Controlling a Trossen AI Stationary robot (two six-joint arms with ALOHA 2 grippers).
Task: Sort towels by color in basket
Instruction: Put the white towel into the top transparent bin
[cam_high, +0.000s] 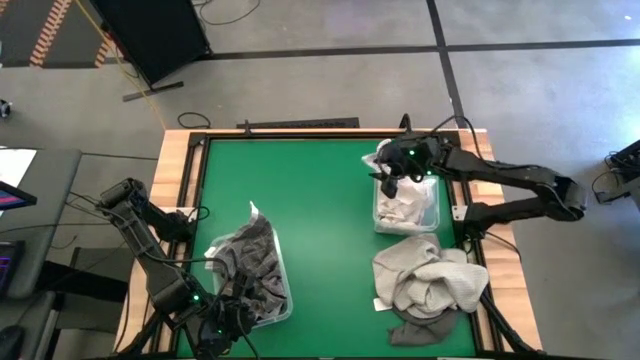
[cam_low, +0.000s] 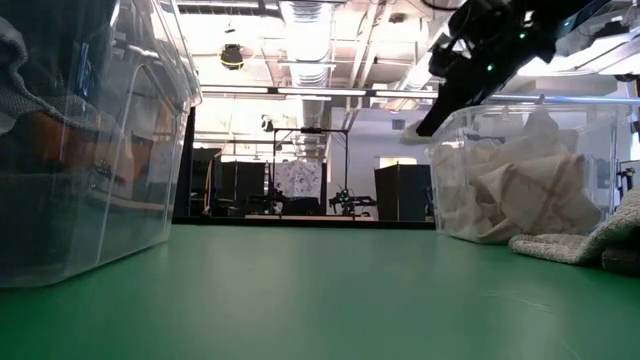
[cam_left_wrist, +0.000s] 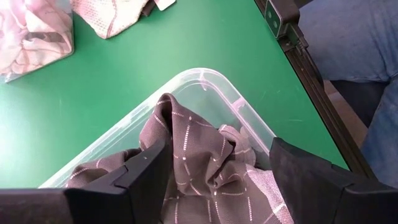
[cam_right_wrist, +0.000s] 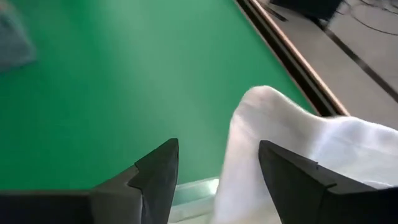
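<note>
Green desk (cam_high: 320, 220): smooth felt-like top.
Left bin (cam_high: 285, 295): clear plastic, crumpled dark grey checked towels (cam_left_wrist: 205, 168); left fingers (cam_left_wrist: 217, 180) spread above, empty.
Right bin (cam_high: 432, 215): pale towels; right fingers (cam_right_wrist: 214, 171) parted beside white towel (cam_right_wrist: 298, 155).

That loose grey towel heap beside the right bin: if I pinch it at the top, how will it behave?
The grey towel heap lies crumpled in soft folds, so it will probably sag and trail. Several cloths seem to overlap, with a darker one beneath, so neighbours may drag along. It looks light and unlikely to slip on the green table.
</note>
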